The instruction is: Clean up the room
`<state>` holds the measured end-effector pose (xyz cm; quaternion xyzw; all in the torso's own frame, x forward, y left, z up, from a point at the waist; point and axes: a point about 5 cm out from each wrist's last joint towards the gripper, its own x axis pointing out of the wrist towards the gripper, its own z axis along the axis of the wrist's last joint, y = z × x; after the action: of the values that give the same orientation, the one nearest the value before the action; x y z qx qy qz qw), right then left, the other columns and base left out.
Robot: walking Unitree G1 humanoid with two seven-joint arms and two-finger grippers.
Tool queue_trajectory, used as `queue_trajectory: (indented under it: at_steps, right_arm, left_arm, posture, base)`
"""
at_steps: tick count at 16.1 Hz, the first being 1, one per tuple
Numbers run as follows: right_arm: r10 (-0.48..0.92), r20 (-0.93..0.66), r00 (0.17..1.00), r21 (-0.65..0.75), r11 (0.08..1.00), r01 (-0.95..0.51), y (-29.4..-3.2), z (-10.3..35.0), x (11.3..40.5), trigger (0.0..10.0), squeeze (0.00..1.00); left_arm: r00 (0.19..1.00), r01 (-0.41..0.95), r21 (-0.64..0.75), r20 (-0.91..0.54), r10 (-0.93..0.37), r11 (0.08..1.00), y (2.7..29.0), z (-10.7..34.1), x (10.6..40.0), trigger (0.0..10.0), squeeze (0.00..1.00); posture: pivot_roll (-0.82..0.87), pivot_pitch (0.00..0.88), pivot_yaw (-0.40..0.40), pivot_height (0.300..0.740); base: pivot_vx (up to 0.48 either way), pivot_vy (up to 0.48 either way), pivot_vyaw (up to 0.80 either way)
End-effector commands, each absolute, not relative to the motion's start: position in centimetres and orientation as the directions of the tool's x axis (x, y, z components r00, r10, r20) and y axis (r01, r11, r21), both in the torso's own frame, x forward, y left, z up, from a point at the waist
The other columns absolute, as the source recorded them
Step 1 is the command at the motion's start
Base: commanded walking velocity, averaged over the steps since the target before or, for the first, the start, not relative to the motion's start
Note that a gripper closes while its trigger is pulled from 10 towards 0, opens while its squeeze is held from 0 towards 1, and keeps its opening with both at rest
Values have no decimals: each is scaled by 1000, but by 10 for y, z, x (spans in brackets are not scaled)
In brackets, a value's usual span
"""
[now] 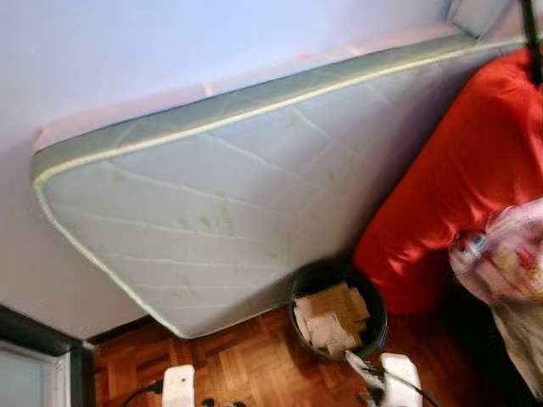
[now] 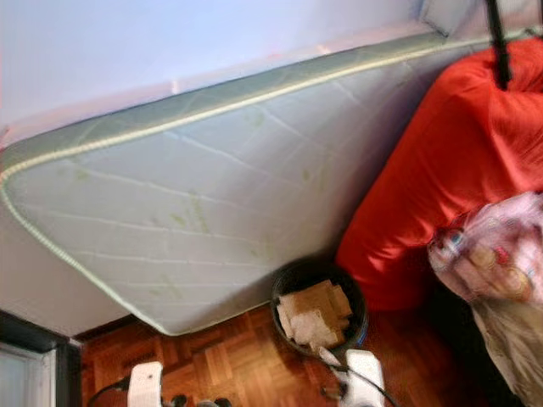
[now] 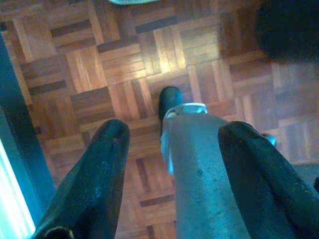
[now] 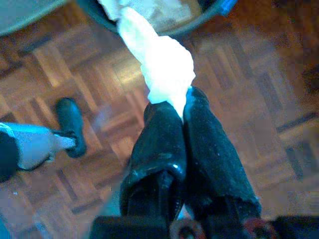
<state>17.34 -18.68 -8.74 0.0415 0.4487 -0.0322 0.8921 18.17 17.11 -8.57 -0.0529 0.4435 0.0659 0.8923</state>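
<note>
My right gripper (image 4: 184,102) is shut on a crumpled white tissue (image 4: 160,59), which sticks out past the fingertips toward the rim of a black bin (image 4: 202,24). In the left eye view that bin (image 1: 376,298) stands on the parquet between the mattress and the red beanbag. It holds several brown paper pieces (image 1: 333,318), and the tissue (image 1: 356,365) hangs just in front of it. My left gripper (image 3: 174,130) is open and empty, low over the floor beside my own leg.
A grey quilted mattress (image 1: 229,212) leans against the wall. A red beanbag (image 1: 458,178) lies on the right, with a pink cloth printed with cartoon figures in front of it. A dark frame (image 1: 42,343) stands at the lower left.
</note>
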Motion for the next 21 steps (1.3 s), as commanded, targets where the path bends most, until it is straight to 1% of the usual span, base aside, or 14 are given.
queue_trajectory:
  at_steps: [1, 8, 11, 15, 16, 17, 18, 19, 21]
  right_arm:
    - [-15, -801, 598, 64, 992, 110, -183, -87, 174, 10000, 0]
    - [-16, -797, 604, 76, 989, 126, -183, -87, 174, 10000, 0]
    - [-11, -786, 618, 86, 988, 127, -183, -86, 175, 10000, 0]
    - [13, -762, 647, 103, 990, 101, -182, -84, 178, 10000, 0]
    - [24, -744, 668, 114, 989, 92, -181, -83, 179, 10000, 0]
    - [24, -737, 676, 117, 989, 92, -181, -82, 179, 10000, 0]
    - [29, -719, 694, 130, 987, 93, -180, -81, 180, 10000, 0]
    - [33, -713, 701, 135, 987, 91, -180, -81, 180, 10000, 0]
    - [52, -679, 733, 156, 985, 74, -179, -78, 181, 10000, 0]
  left_arm:
    - [551, -170, -48, -833, 55, 984, 168, -93, 168, 10000, 0]
    - [552, -171, -46, -832, 57, 984, 168, -93, 167, 10000, 0]
    - [560, -168, -37, -826, 64, 985, 169, -92, 168, 10000, 0]
    - [605, -183, -55, -793, 69, 982, 169, -90, 171, 10000, 0]
    - [622, -189, -53, -779, 78, 981, 170, -89, 172, 10000, 0]
    - [656, -198, -44, -748, 99, 979, 186, -84, 177, 10000, 0]
    - [736, -204, -15, -662, 143, 979, 213, -69, 190, 10000, 0]
    - [755, -202, -13, -638, 148, 979, 214, -66, 194, 10000, 0]
    - [847, -207, -23, -504, 168, 978, 215, -50, 210, 10000, 0]
  posture:
    - [12, 167, -11, 740]
    - [11, 169, -10, 740]
    - [9, 169, -10, 740]
    - [12, 168, -9, 740]
    - [9, 161, -4, 740]
    - [8, 159, -4, 740]
    - [6, 155, -2, 740]
    - [6, 153, -2, 740]
    - [12, 141, 0, 740]
  base:
    - [266, 0, 0]
    - [273, 0, 0]
    - [0, 0, 0]
    - [0, 0, 0]
    - [0, 0, 0]
    - [0, 0, 0]
    - [0, 0, 0]
    - [0, 0, 0]
    - [0, 0, 0]
